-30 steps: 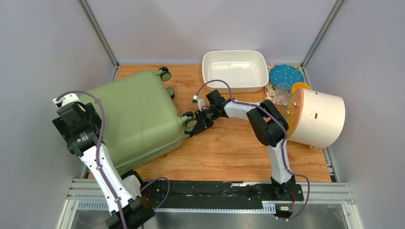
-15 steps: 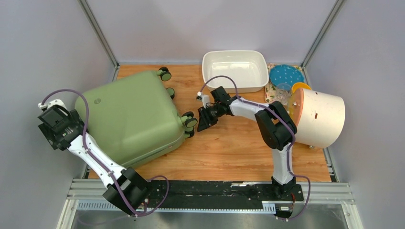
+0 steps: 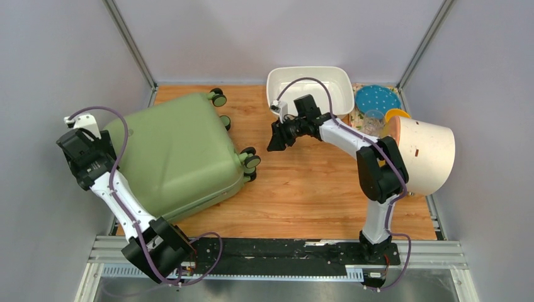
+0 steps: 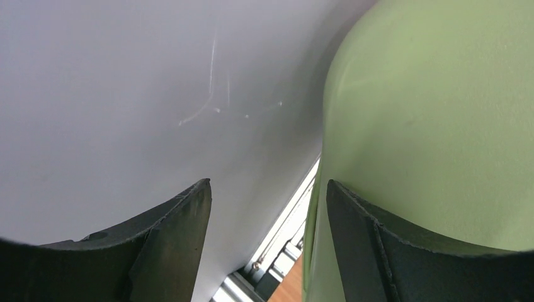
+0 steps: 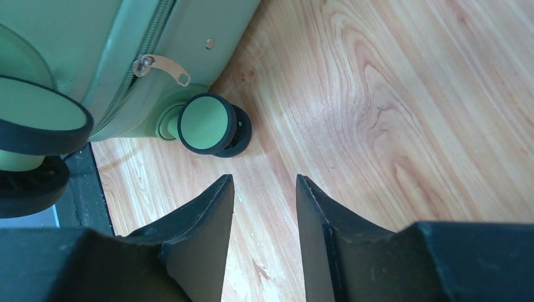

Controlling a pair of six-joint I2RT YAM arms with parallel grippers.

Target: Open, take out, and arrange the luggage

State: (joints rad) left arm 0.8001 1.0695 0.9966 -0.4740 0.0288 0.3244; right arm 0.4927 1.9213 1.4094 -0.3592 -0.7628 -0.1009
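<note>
Luggage (image 3: pixel 173 157) sage-green, zipped shut (wheels black-rimmed)

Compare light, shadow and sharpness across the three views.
Top view: even light, all sharp, thin shadow under the suitcase. Left wrist: fingers nearly black, shell evenly lit, no glare. Right wrist: table grain crisp, faint shadow by the wheel.

Illumination is bright, even and diffuse, from above. Top view: sharp throughout; the luggage (image 3: pixel 176 157) casts a narrow, soft shadow on the table (image 3: pixel 302 195) along its 5 o'clock edge. Left wrist view: the fingers (image 4: pixel 170 245) of the left gripper (image 4: pixel 267 189) at 6 o'clock are dark and soft-focused. Right wrist view: wood grain is sharp; the fingers (image 5: pixel 195 251) of the right gripper (image 5: pixel 263 179) are slightly blurred and underexposed.
</note>
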